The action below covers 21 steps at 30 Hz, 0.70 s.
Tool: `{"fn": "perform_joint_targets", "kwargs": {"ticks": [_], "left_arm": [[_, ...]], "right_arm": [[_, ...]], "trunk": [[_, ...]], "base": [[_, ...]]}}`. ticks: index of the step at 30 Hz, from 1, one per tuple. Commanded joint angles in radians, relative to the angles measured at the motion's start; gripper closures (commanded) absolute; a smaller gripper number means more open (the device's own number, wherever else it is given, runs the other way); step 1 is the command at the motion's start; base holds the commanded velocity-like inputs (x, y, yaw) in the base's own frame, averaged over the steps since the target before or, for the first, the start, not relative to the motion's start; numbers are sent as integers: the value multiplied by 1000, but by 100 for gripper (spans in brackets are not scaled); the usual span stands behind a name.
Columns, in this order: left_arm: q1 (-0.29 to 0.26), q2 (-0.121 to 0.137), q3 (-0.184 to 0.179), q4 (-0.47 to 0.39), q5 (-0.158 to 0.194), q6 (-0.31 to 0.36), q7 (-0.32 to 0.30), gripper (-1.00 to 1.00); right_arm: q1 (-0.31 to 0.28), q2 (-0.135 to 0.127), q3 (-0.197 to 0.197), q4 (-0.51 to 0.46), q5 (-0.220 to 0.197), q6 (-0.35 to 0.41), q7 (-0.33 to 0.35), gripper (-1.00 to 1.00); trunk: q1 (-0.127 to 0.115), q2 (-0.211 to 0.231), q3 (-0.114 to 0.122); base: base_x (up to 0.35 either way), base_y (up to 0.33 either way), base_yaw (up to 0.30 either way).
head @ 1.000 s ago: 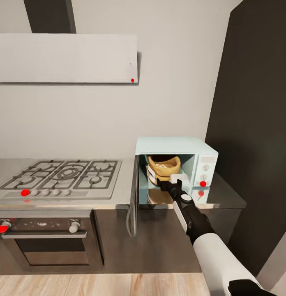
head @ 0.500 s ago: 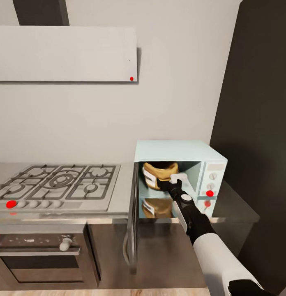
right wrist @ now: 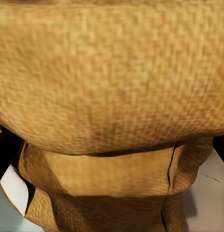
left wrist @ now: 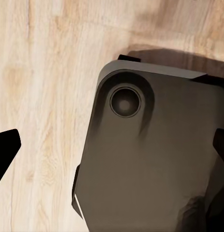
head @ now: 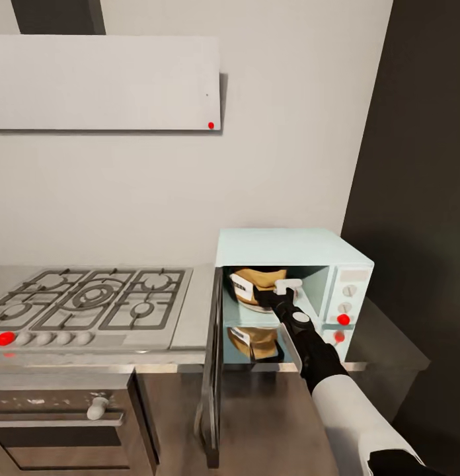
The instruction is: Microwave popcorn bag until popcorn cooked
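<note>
Carrying: we find the right gripper [head: 266, 299] clamped on the popcorn bag [head: 251, 289].
Change: bag now deeper inside the microwave [head: 291, 246].
Left gripper [left wrist: 112, 154]: spread, empty.
Pending: release.

One microwave [head: 293, 246], one popcorn bag [head: 246, 289], one gas hob [head: 91, 305] and one oven [head: 65, 423].

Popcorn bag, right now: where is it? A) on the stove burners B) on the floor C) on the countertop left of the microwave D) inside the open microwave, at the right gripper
D: the popcorn bag sits within the microwave cavity, door swung open, with the right gripper reaching in against it.
</note>
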State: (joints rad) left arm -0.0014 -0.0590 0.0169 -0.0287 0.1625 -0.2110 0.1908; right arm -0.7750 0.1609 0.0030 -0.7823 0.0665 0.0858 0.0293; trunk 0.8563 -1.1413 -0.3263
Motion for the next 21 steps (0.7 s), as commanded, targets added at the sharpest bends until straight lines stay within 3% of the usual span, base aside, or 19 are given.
{"fn": "perform_joint_targets", "kwargs": {"ticks": [1, 21], "left_arm": [[0, 0, 1, 0, 6, -3, 2, -100], [0, -1, 2, 0, 9, -7, 13, -100]], "right_arm": [[0, 0, -1, -3, 7, 7, 4, -100], [-1, -3, 0, -11, 10, 52, 4, -100]], "trunk": [[0, -1, -1], [0, -1, -1]], "base": [[-5, 0, 0], [-316, 0, 0]]}}
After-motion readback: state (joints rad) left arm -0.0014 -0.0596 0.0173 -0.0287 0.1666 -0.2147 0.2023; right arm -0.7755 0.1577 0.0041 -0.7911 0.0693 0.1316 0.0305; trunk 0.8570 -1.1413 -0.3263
